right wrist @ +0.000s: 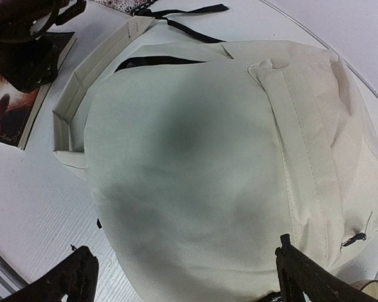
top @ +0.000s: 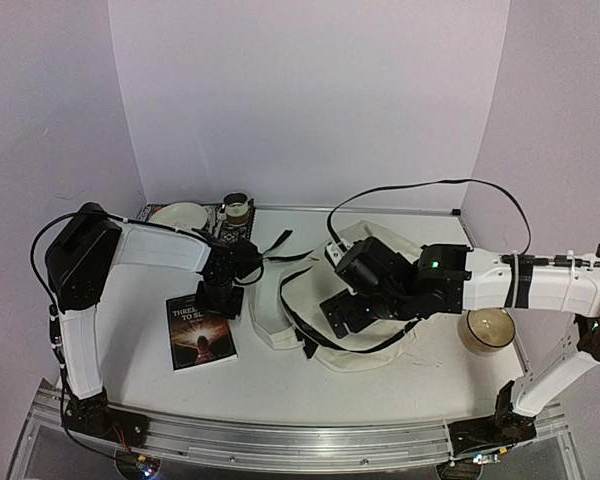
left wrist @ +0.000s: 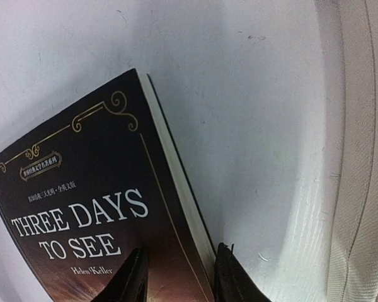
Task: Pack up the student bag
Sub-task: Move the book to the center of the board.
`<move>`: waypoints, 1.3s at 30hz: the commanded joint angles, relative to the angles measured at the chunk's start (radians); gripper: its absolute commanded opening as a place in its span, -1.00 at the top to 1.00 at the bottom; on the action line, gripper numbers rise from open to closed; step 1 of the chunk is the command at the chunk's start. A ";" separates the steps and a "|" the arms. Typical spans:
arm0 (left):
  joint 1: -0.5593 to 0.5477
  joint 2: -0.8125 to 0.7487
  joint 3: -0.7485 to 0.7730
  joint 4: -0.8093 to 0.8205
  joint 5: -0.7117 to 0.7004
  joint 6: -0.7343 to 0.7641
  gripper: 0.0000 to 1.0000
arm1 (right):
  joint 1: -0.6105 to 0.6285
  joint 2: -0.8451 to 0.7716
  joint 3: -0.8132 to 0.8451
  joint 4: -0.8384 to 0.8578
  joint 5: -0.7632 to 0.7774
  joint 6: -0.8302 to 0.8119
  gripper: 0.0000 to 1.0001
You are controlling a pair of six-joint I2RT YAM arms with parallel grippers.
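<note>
The student bag (top: pixel 280 322), cream with black straps, lies in the middle of the table and fills the right wrist view (right wrist: pixel 208 157). My right gripper (top: pixel 345 312) hovers over its rounded body, jaws wide apart (right wrist: pixel 189 277), nothing between them. A dark book titled "Three Days to See" (top: pixel 201 335) lies flat left of the bag. My left gripper (top: pixel 220 297) is down at the book's upper right corner. In the left wrist view its jaws (left wrist: pixel 179 277) are narrowed and straddle the book's (left wrist: pixel 82 189) long edge, one finger over the cover, the other beside the pages.
A white plate (top: pixel 178 214) and a small jar (top: pixel 237 207) stand at the back left by the wall. A round tan cup (top: pixel 485 330) sits under the right arm. Black bag straps (top: pixel 280 248) trail toward the back.
</note>
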 commanded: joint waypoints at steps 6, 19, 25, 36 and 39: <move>-0.034 0.001 -0.057 -0.049 0.081 -0.011 1.00 | -0.001 -0.045 0.001 0.038 -0.063 0.017 -0.97; -0.083 -0.193 -0.076 -0.025 0.144 -0.054 1.00 | 0.024 -0.006 -0.142 0.479 -0.335 0.246 -0.97; -0.111 -0.266 -0.111 0.038 0.193 -0.078 1.00 | 0.065 0.090 -0.158 0.643 -0.348 0.377 -0.97; -0.133 -0.346 -0.211 0.180 0.254 -0.127 1.00 | 0.097 0.320 -0.102 0.798 -0.379 0.589 -0.97; -0.138 -0.352 -0.221 0.214 0.263 -0.136 1.00 | 0.099 0.375 -0.069 0.804 -0.397 0.614 -0.96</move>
